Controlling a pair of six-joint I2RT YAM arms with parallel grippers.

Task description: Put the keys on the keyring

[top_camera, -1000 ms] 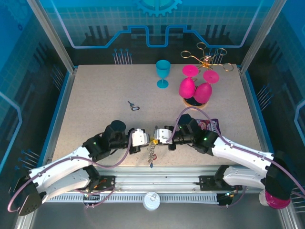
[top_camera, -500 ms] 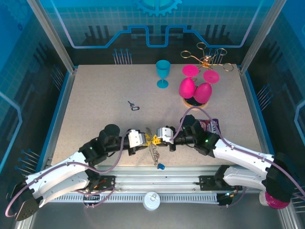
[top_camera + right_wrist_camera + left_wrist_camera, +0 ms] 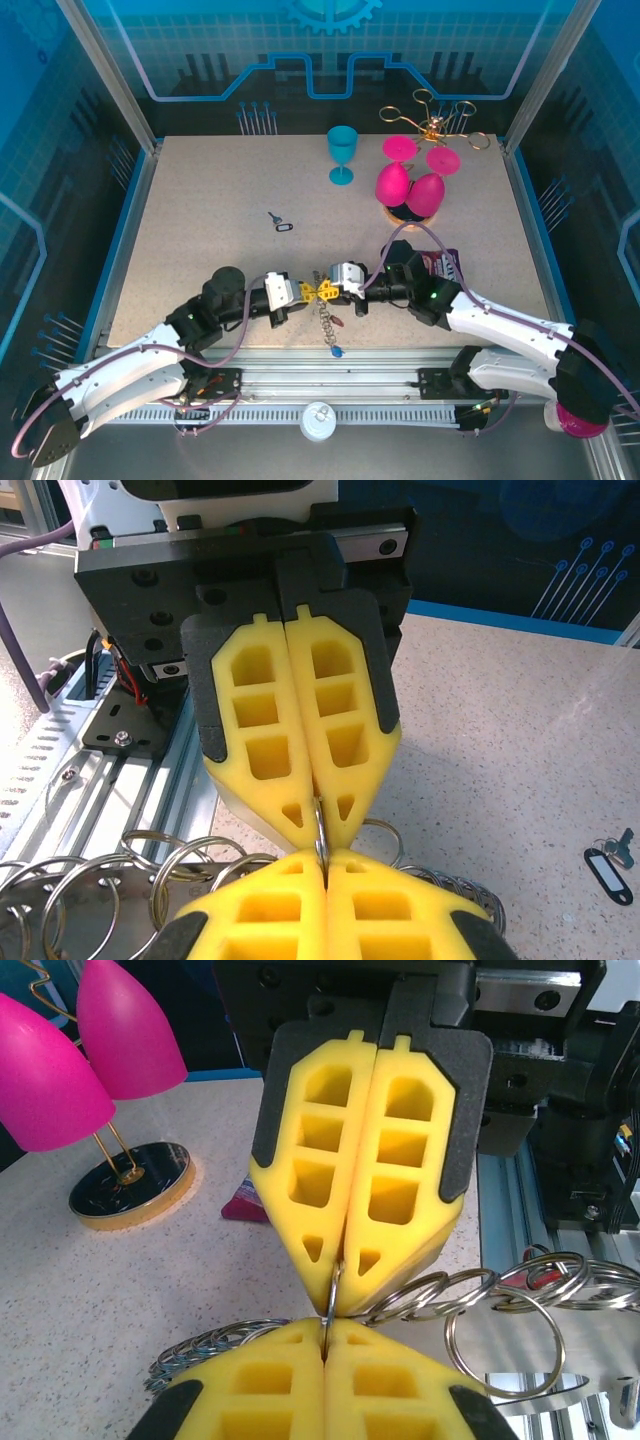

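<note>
The keyring (image 3: 326, 318), a chain of steel rings, trails toward the front edge of the table (image 3: 200, 220). Its top ring is pinched edge-on where the two grippers meet (tip to tip). The left gripper (image 3: 306, 292) and right gripper (image 3: 331, 289) are both clamped on that ring. A red tag (image 3: 335, 322) and a blue tag (image 3: 337, 351) sit along the chain. A dark-tagged key (image 3: 281, 223) lies well apart, farther back.

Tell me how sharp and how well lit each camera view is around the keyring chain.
Left wrist view: the keyring is crisp, its rings throwing bright glints. Right wrist view: rings sharp and evenly lit, the dark-tagged key on the table softer. Top external view: even light, blue cast on the walls, chain links small and slightly soft.
</note>
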